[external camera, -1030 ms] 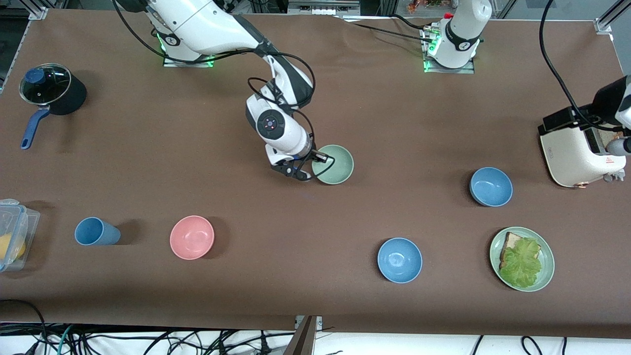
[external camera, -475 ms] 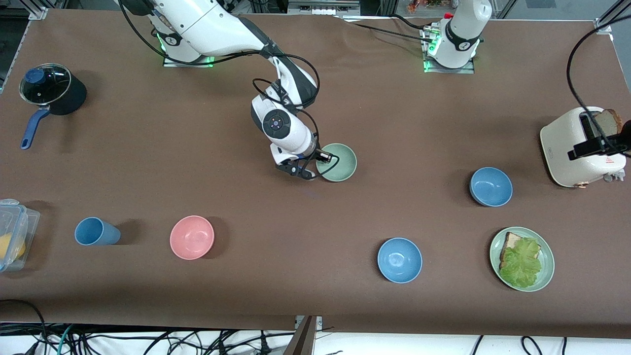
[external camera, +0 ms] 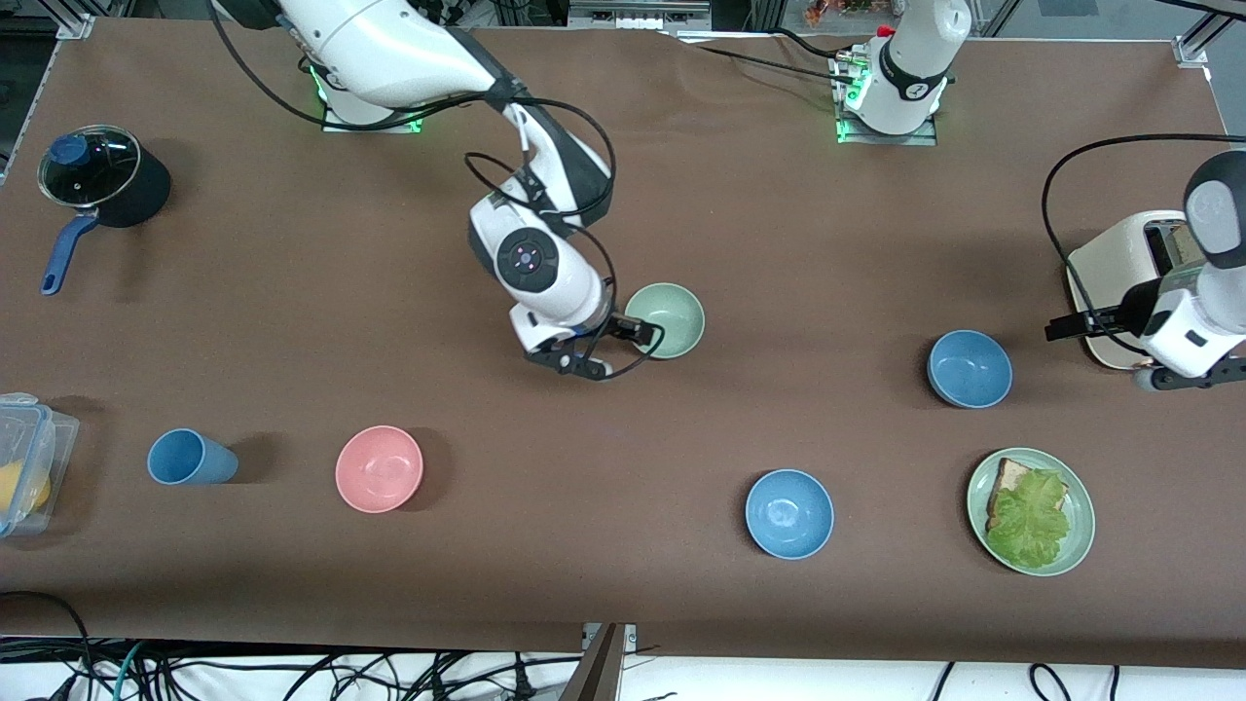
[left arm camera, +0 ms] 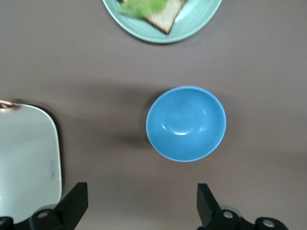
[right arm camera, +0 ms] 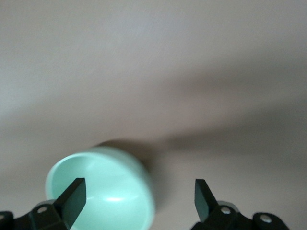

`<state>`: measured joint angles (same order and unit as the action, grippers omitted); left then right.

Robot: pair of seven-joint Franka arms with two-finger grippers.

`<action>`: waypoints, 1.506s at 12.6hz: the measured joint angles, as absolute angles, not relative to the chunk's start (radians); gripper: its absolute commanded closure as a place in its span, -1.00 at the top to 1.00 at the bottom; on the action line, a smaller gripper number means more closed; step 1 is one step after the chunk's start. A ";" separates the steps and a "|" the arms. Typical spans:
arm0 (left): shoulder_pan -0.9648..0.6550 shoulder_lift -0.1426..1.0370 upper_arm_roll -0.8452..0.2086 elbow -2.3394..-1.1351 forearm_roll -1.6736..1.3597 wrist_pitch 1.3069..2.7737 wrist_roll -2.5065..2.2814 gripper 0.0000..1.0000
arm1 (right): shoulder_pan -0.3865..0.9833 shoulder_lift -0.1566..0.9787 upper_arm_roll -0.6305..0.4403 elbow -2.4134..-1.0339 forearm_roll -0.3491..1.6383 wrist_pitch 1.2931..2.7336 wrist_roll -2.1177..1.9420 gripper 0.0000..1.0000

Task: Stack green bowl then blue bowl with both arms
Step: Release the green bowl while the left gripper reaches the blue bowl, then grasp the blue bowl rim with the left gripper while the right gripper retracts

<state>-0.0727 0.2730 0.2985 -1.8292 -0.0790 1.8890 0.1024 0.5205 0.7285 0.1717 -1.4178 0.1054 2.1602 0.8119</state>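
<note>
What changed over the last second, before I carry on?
The left gripper swung in from the table's edge by the toaster toward the nearby blue bowl, jaws open. The right gripper stayed at the green bowl, which shifted slightly; its wrist pulled back a little. Everything else stayed put.

pot (external camera: 107, 185) | blue cup (external camera: 190, 458) | pink bowl (external camera: 379, 468) | toaster (external camera: 1119, 292) | plate (external camera: 1081, 531) with bread, lettuce
</note>
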 measured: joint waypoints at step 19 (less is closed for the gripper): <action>-0.116 0.486 0.296 -2.026 -0.080 2.319 0.219 -0.96 | 0.105 0.369 -0.045 -1.317 0.026 1.621 0.025 1.00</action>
